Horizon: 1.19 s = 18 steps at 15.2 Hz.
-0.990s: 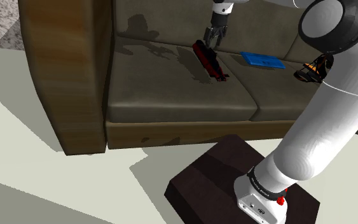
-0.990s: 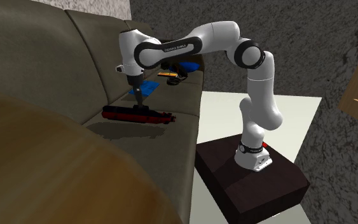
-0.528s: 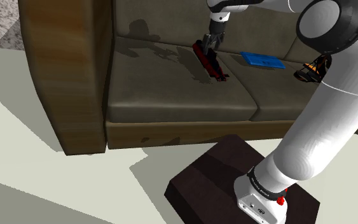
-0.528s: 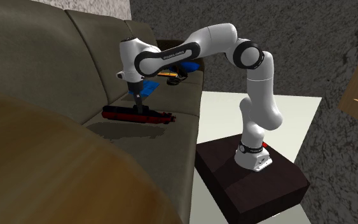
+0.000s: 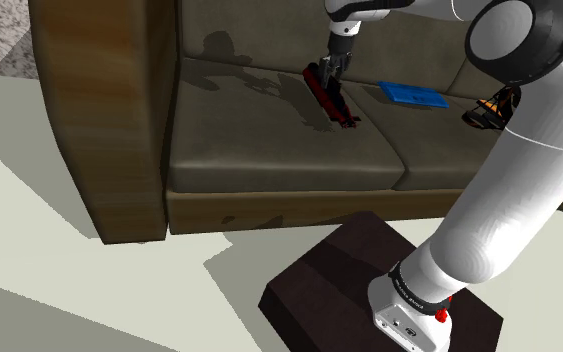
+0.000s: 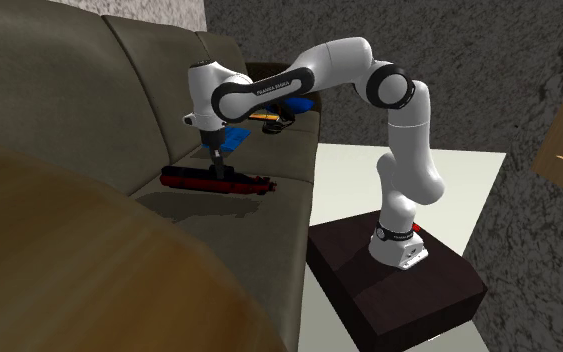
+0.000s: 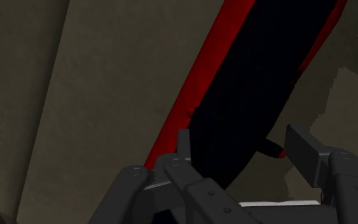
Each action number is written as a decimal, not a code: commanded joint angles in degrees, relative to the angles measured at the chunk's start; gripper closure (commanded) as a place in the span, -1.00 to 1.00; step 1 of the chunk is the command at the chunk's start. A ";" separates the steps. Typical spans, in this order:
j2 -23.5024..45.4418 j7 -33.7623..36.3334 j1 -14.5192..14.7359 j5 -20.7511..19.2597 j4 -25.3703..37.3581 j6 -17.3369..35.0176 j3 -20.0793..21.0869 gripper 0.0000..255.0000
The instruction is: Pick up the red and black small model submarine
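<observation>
On the olive-brown sofa seat we see the red and black submarine lying flat, near the back cushion. Our jaws are open and low over it, one finger over the hull and the other clear of its side, not clasping. A blue flat thing lies well apart.

Bare cushion flanks the submarine; backrest rises close behind; blue slab well apart.

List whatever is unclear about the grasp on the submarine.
- Wrist view: the submarine runs off the edge; its near end lies behind the gripper.
- Shoulder view: black gripper on black hull; contact unreadable.
- Shoulder view: the arm covers part of the orange-and-black object.
</observation>
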 commanded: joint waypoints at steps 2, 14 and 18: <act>0.06 0.01 0.02 -0.02 -0.15 0.12 0.01 1.00; 0.24 -0.99 -0.08 0.20 8.70 -8.50 -0.05 1.00; 0.76 -1.41 -0.18 0.35 12.50 -11.77 -0.09 1.00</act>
